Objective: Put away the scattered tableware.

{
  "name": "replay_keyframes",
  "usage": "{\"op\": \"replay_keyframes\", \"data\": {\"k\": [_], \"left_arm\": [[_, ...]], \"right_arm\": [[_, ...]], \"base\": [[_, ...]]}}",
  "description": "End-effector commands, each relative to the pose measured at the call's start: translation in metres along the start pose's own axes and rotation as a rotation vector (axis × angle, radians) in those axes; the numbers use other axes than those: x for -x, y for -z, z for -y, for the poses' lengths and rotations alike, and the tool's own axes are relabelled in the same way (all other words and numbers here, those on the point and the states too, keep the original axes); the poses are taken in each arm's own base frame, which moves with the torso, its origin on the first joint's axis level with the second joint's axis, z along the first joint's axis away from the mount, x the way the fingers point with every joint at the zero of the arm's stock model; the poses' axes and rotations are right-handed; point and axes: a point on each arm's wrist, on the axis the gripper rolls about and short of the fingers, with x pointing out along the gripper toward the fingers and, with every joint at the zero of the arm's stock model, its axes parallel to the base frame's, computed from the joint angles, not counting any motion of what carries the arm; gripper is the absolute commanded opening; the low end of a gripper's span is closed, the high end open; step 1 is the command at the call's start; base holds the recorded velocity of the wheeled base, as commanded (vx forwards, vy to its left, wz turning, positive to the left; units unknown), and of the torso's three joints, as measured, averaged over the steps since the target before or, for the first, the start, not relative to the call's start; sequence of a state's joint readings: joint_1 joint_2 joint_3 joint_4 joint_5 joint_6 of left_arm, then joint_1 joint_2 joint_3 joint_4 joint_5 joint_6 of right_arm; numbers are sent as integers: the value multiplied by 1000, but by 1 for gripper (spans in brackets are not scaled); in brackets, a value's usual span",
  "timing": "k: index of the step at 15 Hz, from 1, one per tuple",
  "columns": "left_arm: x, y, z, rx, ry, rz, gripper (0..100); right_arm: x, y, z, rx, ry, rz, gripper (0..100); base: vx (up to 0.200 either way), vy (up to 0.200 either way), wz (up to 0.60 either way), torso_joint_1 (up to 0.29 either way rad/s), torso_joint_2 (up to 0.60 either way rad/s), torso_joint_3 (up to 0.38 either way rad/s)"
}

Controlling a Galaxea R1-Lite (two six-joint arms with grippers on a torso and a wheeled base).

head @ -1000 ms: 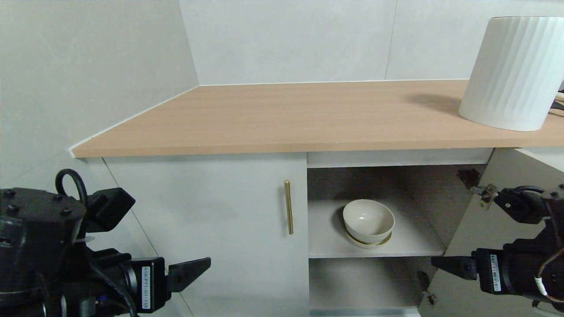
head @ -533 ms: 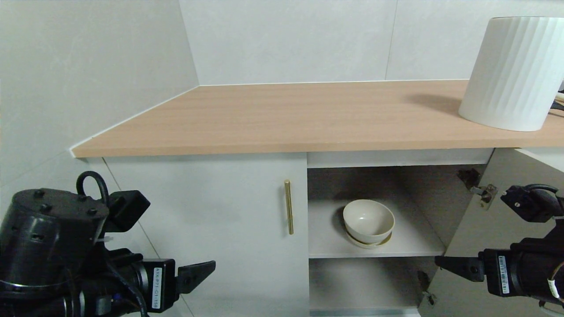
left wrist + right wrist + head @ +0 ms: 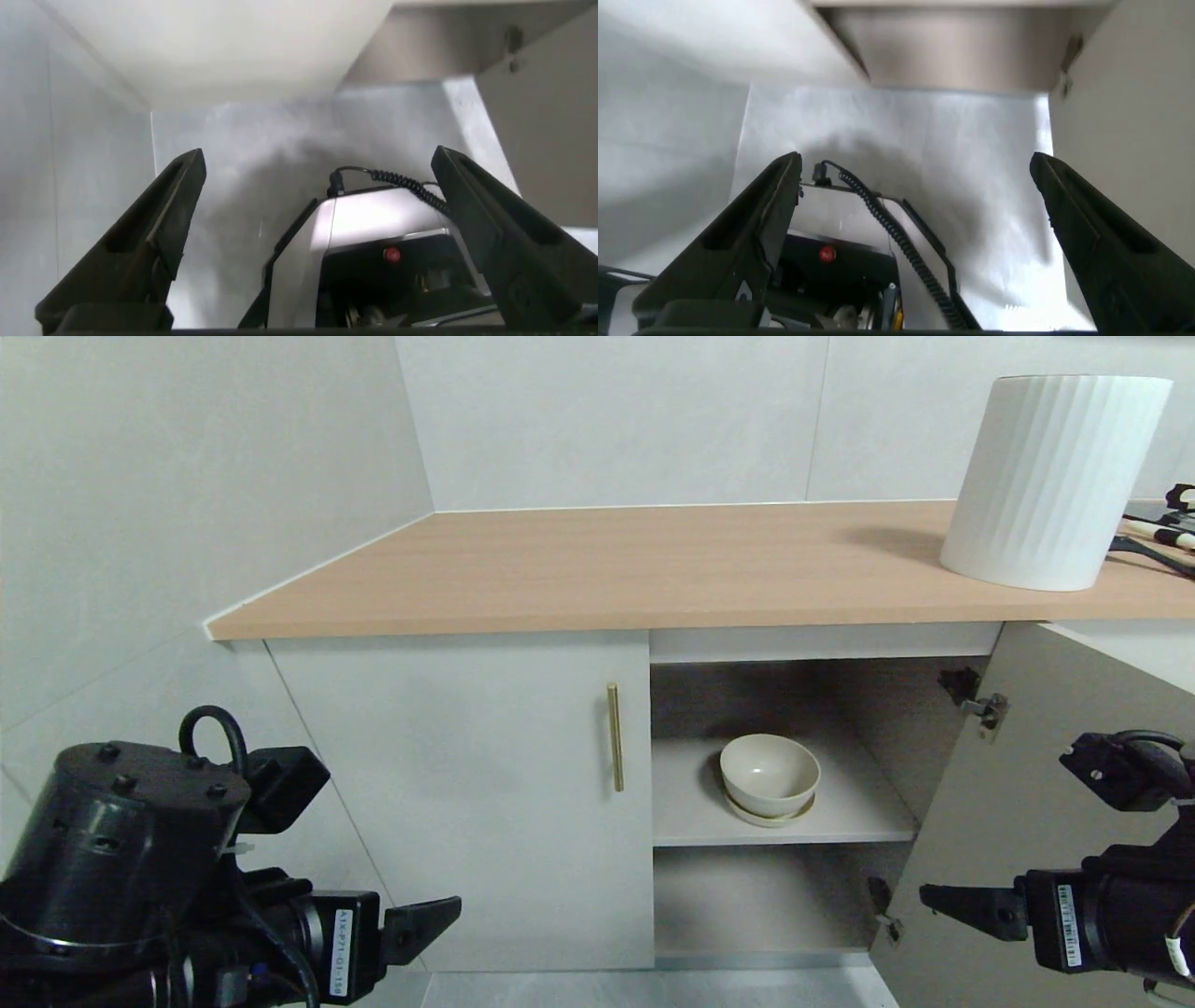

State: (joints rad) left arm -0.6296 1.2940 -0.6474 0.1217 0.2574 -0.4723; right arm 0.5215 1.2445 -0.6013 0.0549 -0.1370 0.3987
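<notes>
The cream bowl (image 3: pixel 770 771) rests on a plate (image 3: pixel 767 817) on the upper shelf (image 3: pixel 864 817) of the open cabinet, just right of the frame's centre. The left gripper (image 3: pixel 316 161), at lower left, and the right gripper (image 3: pixel 913 163), at lower right, both have their fingers spread apart and hold nothing.

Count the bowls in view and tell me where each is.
1: the bowl sits on a plate on the upper shelf, right of the closed door. More could be hidden behind that door.
</notes>
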Motion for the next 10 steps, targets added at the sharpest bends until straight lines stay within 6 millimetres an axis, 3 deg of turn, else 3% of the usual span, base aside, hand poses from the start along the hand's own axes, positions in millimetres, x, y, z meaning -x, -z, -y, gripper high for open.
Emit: {"op": "replay_keyframes", "data": {"k": [1,10], "left_arm": [[-3,2,0,-5,-6,-15,100],[-5,3,1,-9,-7,-24,100]], "right_arm": [[-2,4,-3,16,-9,-18,100],[-2,7,-6,32,-20,-25,100]], "base": [[-200,0,0,2,-2,2],[-200,0,0,3,2,4]]}}
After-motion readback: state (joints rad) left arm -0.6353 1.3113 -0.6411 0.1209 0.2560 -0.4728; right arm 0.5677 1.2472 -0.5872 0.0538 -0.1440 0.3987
